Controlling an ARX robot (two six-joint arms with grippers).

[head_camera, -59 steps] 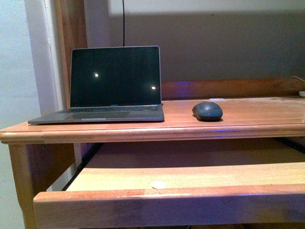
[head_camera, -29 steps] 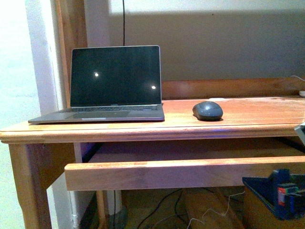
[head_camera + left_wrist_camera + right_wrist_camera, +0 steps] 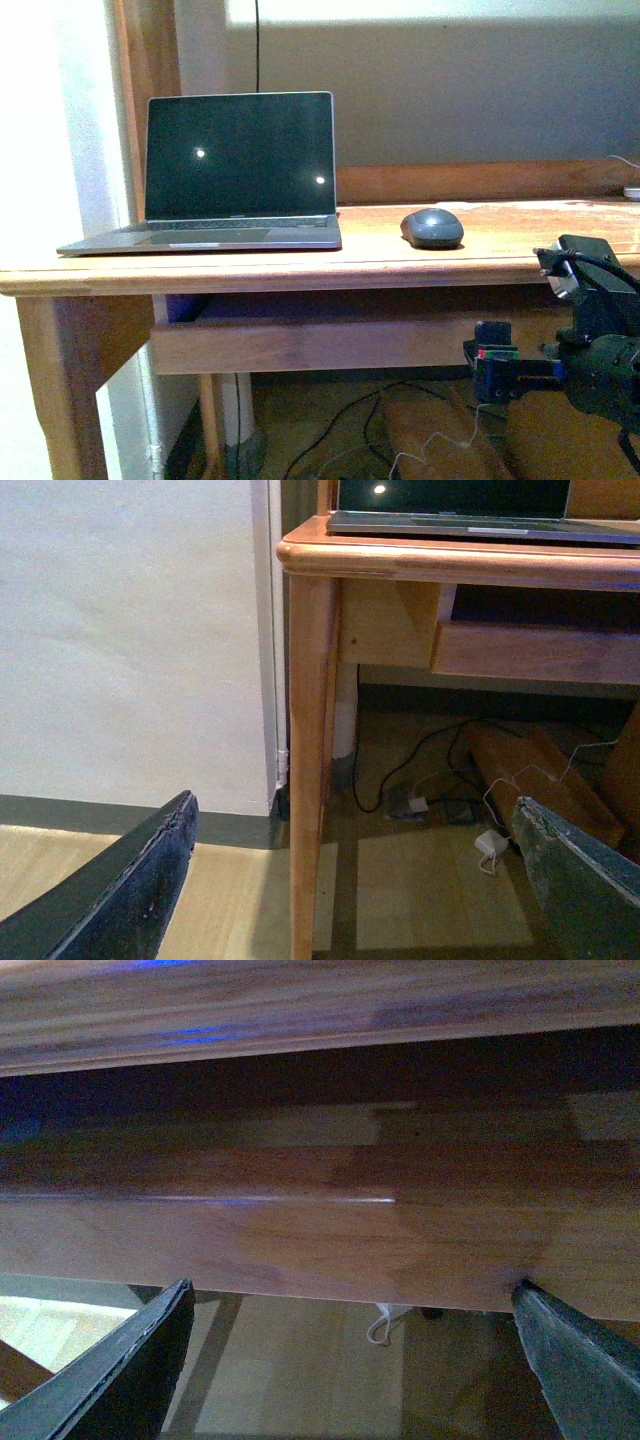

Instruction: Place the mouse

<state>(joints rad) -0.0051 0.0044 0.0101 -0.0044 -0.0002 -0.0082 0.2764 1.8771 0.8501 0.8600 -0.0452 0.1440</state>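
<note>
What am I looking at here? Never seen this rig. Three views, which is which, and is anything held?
It is a robot with two arms, each ending in a two-fingered end effector.

The front view comes from a camera on its body. It shows a wooden desk with an open laptop, screen dark, and the mouse apart to its right. The right arm is low, below the desktop.

The other two views come from wrist cameras. The left end effector is open, empty, near the desk leg. The right end effector is open, empty, facing the drawer front under the desktop.

Nothing is held.
</note>
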